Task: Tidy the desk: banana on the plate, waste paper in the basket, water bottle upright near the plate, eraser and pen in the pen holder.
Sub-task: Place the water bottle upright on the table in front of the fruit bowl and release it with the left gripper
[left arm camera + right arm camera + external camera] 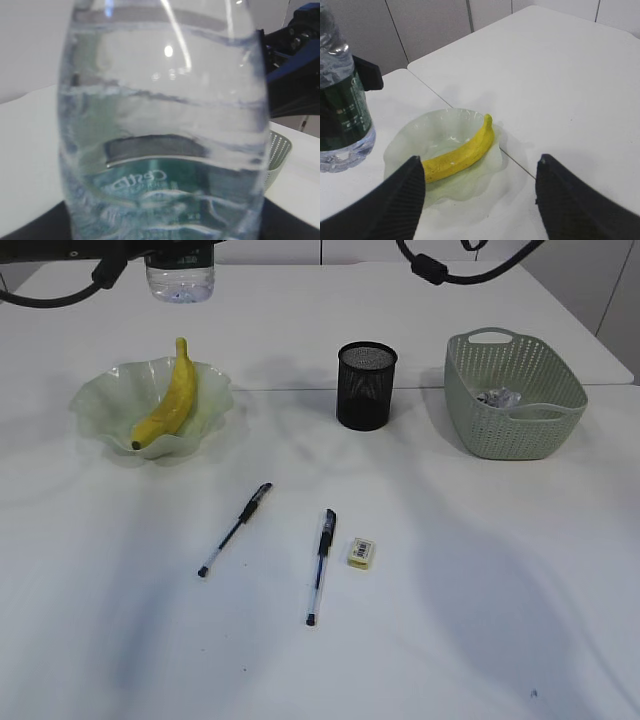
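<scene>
Your right gripper [480,200] hangs over the table [480,620], and the plate [415,135] lies just ahead of its fingertips with the banana [465,152] in it. Left of that gripper, your left gripper holds the water bottle [340,100] up off the table. Pens [236,528], eraser [362,552], pen holder [366,385] and basket [515,395] lie elsewhere on the table, outside its view.

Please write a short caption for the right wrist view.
Open right gripper above banana on plate, water bottle held left.
</scene>
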Available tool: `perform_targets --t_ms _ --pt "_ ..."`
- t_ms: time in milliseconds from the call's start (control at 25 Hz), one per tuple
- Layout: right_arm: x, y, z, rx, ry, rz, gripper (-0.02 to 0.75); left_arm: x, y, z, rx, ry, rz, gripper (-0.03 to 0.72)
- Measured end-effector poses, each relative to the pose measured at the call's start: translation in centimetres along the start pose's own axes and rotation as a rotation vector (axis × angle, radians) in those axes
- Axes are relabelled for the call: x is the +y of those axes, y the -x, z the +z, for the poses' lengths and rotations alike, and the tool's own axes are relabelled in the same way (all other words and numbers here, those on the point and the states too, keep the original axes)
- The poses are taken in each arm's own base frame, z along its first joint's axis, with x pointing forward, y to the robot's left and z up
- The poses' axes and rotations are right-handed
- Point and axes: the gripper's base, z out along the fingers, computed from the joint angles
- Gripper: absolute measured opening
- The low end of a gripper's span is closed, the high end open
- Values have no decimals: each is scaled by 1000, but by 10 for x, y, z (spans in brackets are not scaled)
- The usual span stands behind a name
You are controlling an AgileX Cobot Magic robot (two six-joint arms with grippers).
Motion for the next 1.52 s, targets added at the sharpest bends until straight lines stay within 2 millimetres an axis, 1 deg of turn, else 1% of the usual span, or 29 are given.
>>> perform_targets --t_ms 120,240,400,480,560,640,800,1040,1200,1320,1440,1520 --pt "-6 -4 -3 34 -23 -24 526 2 0 -1 3 5 3 380" --pt "-18 -11 -13 79 -36 -8 526 8 -1 -6 4 15 5 380" --pt "-45 -26 -40 145 -40 91 527 26 0 -21 -12 24 -1 380" --pt "-59 -34 -57 181 -38 138 527 33 0 -30 -24 10 -2 380" --pt "-69 -40 -69 203 -36 163 527 38 0 -38 -35 -12 -1 380" --pt "-73 -44 -76 216 -33 180 528 40 1 -43 -44 -45 2 380" --pt "-76 -44 -79 217 -37 186 528 38 2 -48 -58 -106 7 380" --pt "-86 -38 -78 132 -147 176 528 37 1 -49 -56 -135 11 380" --pt "-90 -40 -79 159 -191 144 528 34 -5 -51 13 -172 45 380" --pt "-93 -43 -78 154 -220 133 528 30 -10 -56 57 -256 92 380" --pt "-101 -45 -76 113 -283 140 528 33 -12 -64 62 -281 112 380" --pt "-105 -47 -75 79 -323 152 528 41 -12 -71 64 -257 112 380"
